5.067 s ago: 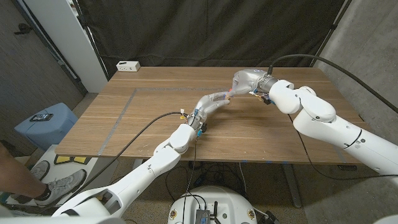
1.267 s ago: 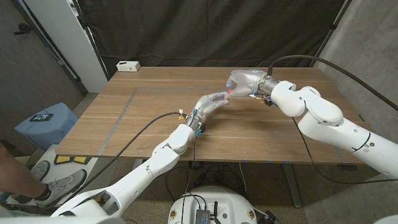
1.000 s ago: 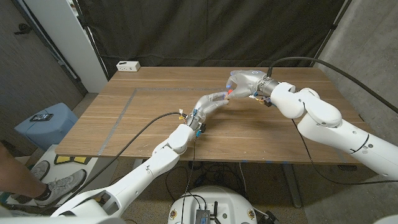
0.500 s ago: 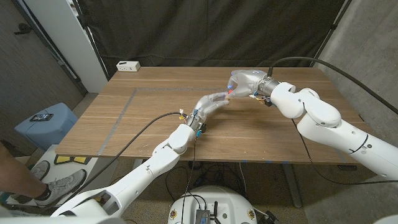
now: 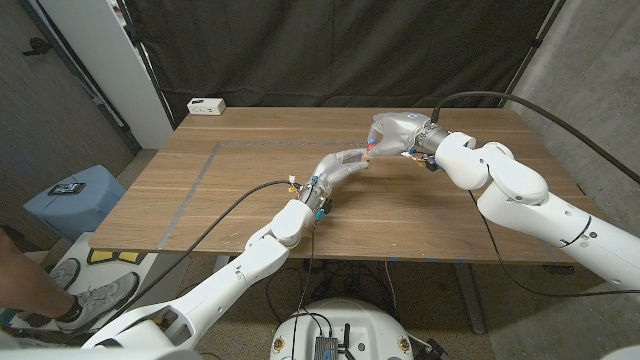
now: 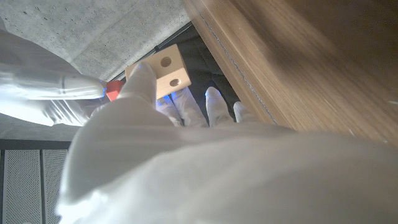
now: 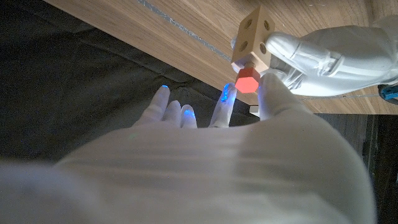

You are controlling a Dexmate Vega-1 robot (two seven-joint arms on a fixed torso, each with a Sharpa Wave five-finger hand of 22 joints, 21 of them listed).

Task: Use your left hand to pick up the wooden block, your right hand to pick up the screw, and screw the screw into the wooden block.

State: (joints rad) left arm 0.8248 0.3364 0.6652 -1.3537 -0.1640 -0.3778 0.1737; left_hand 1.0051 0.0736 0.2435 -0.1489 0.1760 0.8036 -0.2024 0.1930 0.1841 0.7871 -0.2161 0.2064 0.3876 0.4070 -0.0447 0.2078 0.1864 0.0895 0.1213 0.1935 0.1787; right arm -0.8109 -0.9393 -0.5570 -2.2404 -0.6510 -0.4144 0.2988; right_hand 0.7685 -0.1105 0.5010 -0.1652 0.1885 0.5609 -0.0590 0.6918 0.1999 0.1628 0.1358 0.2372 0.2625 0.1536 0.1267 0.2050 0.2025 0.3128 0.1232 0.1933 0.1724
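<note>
- Left hand (image 7: pixel 323 53) holds the wooden block (image 7: pixel 254 38) above the table (image 5: pixel 250 190).
- Right hand (image 5: pixel 395 133) pinches the red screw (image 7: pixel 247 80), which is only partly in the block; remaining fingers (image 7: pixel 168 106) extended.

1. The left hand (image 5: pixel 352 158) reaches toward the table's far edge, gripping the wooden block (image 7: pixel 252 37)
2. The right hand (image 5: pixel 393 133) meets it there, pinching the red screw (image 7: pixel 247 79) against the block

Lab: black curtain (image 5: pixel 330 50), concrete wall (image 5: pixel 600 70).
</note>
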